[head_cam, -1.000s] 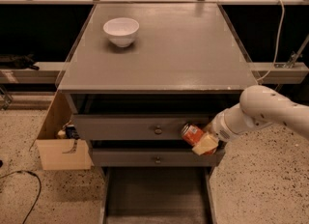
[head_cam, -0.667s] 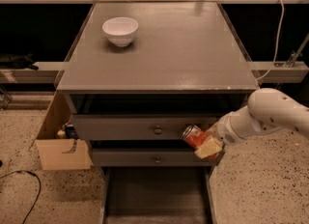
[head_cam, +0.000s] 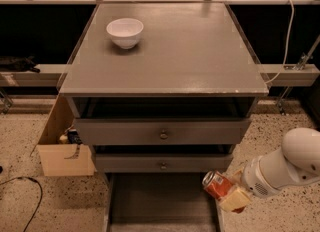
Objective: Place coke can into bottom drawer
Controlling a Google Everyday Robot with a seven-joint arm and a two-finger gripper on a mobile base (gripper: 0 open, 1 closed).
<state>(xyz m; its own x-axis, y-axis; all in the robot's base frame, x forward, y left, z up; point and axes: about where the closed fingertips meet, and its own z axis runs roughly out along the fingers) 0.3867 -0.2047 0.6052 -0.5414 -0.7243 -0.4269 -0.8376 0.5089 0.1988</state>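
Note:
The coke can is red with a silver top and lies tilted in my gripper, which is shut on it. The gripper hangs at the lower right, over the right side wall of the bottom drawer. That drawer is pulled out below the cabinet and shows a wide dark floor with low walls. My white arm reaches in from the right.
Two grey drawers with round knobs sit above the bottom drawer. A white bowl stands on the cabinet top. A cardboard box sits on the speckled floor to the left, with a black cable nearby.
My gripper has moved toward the camera and to the right with the can, from in front of the knobbed drawers to over the bottom drawer's right wall.

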